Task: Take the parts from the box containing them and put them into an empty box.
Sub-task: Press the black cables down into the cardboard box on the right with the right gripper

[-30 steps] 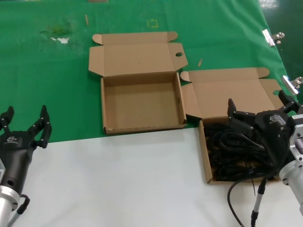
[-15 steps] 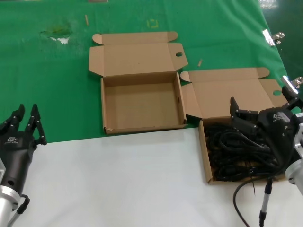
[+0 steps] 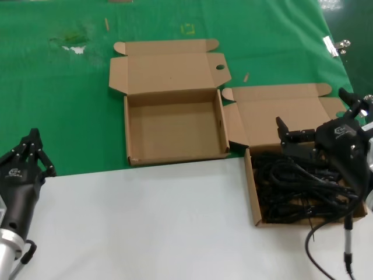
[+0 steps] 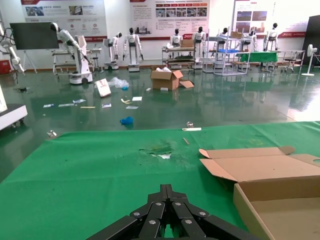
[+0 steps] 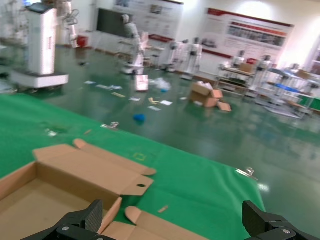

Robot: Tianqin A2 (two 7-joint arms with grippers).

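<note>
The parts, black bundled cables (image 3: 294, 186), fill the right-hand cardboard box (image 3: 254, 192), whose flap lid (image 3: 280, 114) lies back on the green cloth. My right gripper (image 3: 312, 111) hovers over the far side of this box, open wide, nothing between its fingers (image 5: 93, 214). The empty box (image 3: 175, 125) sits to the left of it, and its lid has a small round hole (image 3: 220, 67). That box also appears in the right wrist view (image 5: 30, 192) and the left wrist view (image 4: 280, 200). My left gripper (image 3: 33, 143) rests at the near left, shut and empty (image 4: 166, 189).
Green cloth (image 3: 58, 105) covers the far half of the table and white surface (image 3: 145, 221) the near half. Metal clips (image 3: 335, 44) sit at the cloth's right edge. My own black cable (image 3: 326, 239) hangs below the right wrist.
The left gripper's fingers have come together from half open. The right gripper has shifted slightly right over the cable box and risen a little.
</note>
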